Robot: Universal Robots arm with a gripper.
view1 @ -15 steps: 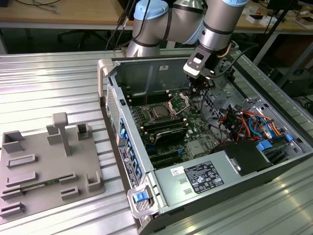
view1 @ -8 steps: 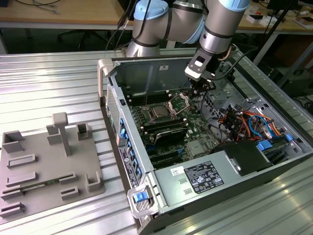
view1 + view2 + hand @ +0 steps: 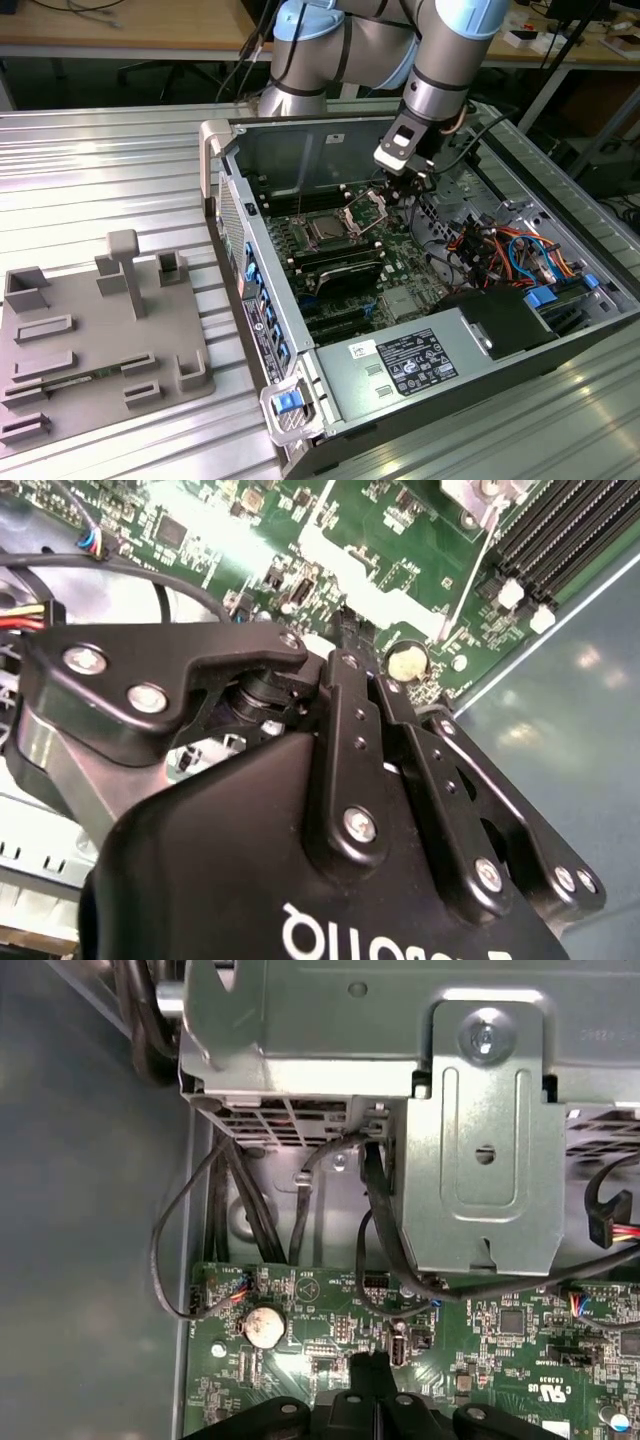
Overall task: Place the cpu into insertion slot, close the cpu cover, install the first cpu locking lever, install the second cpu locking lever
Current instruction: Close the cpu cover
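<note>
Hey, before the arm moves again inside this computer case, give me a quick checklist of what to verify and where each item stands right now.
1. Chip in place: ok. A square chip lies in the socket in the exterior view.
2. Chip fully flat: cannot tell.
3. Cover closed: not ok. It stands raised at the socket's right edge.
4. Hand empty: ok. It is shut, with nothing seen between the tips.
5. Hand touching the cover: cannot tell. In the exterior view it hangs right beside the raised cover.
6. Cables clear of the hand: cannot tell. Black cables run over the board close beyond the tips.
</note>
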